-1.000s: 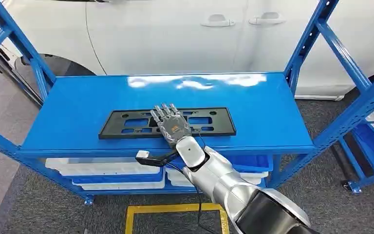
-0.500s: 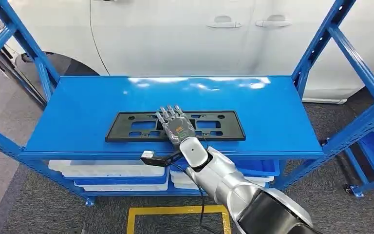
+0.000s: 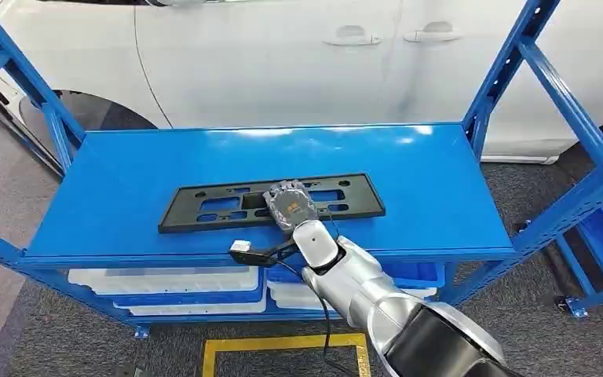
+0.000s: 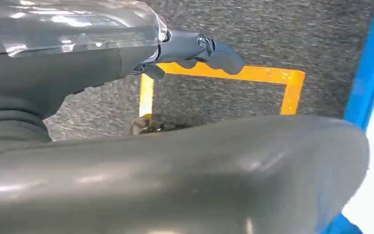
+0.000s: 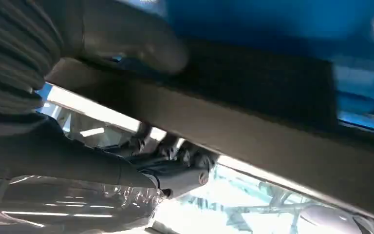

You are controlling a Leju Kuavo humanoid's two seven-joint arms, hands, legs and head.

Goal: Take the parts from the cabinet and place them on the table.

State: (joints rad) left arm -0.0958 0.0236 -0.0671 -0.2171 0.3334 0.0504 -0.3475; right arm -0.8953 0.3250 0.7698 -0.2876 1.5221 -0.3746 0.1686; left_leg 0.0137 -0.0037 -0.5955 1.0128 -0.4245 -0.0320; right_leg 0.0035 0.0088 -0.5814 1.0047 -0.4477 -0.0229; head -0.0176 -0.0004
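Black plastic part lies flat along the front of the blue shelf, and my right robot hand has gone from fingers stretched flat over it to curled onto its near edge (thumb underneath, looks like a grip). Lift seems next. Open room above; blue uprights flank both ends.
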